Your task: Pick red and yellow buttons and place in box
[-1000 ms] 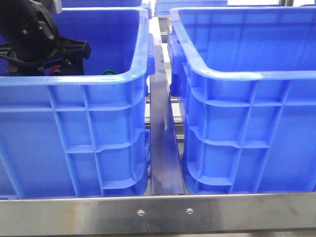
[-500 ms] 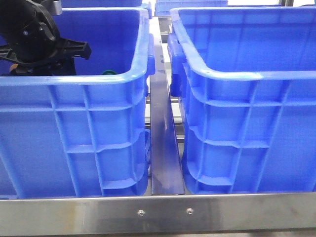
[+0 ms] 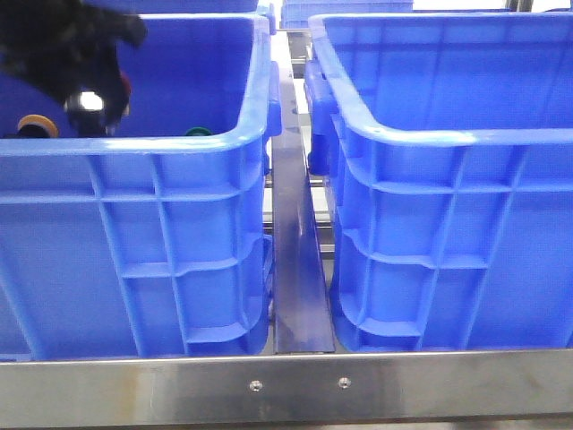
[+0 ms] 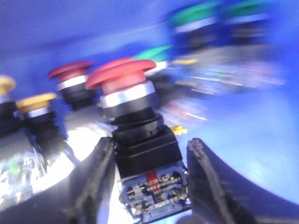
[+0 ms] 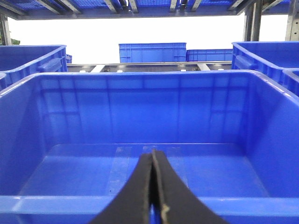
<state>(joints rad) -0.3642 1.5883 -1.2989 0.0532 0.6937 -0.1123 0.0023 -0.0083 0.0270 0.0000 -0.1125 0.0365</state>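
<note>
Red mushroom-head button, glossy domed cap, chrome collar, black square body, grasped between left gripper fingers; right gripper clenched, holding nothing.

The setting was an industrial workshop or warehouse. Blue plastic bins stood in rows on a metal rack. More stacked bins and steel framing appeared behind.

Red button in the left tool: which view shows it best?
Left wrist view: the red button fills the frame, black body between the left tool's fingers. Front view shows only a blurred red glimpse; right wrist view shows none.
</note>
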